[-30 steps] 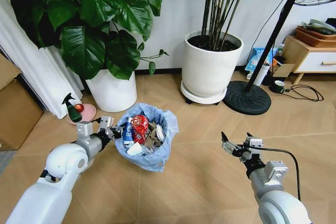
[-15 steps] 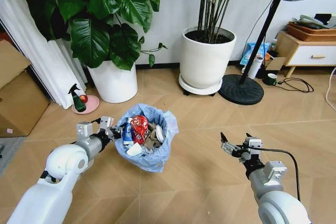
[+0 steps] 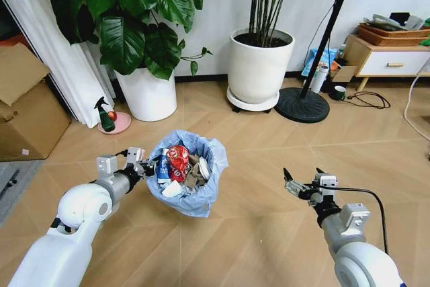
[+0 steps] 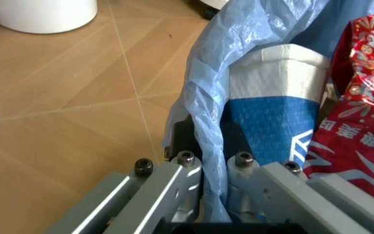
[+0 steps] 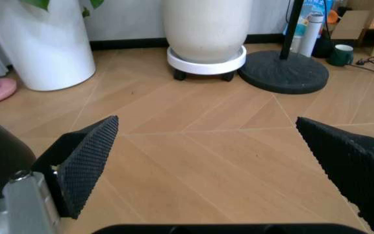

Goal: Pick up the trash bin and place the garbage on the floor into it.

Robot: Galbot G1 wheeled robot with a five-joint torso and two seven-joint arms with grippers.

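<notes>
The small round dark trash bin with its crinkly light-blue liner (image 3: pixel 191 186), probably light, is gripped at its rim by the left end effector (image 3: pixel 138 166); the right end effector (image 3: pixel 300 183) is held open beside it.

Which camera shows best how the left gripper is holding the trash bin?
The left wrist view: the left gripper is clamped on the trash bin rim and its blue bag. The head view shows the grip from afar. The right wrist view shows bare floor.

- Bin (image 3: pixel 195 196): round, blue bag liner, upright, rim clamped at its left side.
- Garbage (image 3: pixel 178 166): red wrapper, blue-white paper cup, white wads, all inside bin.
- Floor (image 3: pixel 269 233): tan herringbone wood.
</notes>
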